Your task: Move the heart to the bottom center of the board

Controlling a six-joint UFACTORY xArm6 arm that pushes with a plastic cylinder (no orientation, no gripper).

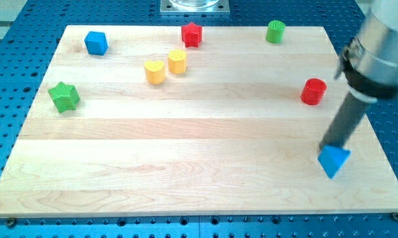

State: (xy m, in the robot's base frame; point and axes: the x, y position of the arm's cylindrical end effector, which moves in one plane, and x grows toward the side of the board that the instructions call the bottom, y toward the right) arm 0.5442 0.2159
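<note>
The yellow heart [155,71] lies in the upper left-middle of the wooden board [186,165], close beside a yellow hexagon [177,61]. My rod comes down from the view's upper right, and my tip [328,149] touches the top of a blue triangle [334,160] near the board's right edge. The tip is far to the right of the heart and lower in the view.
A blue cube [96,43] sits at the upper left, a green star [64,96] at the left, a red star [192,34] at the top middle, a green cylinder [275,31] at the upper right, and a red cylinder [313,91] at the right.
</note>
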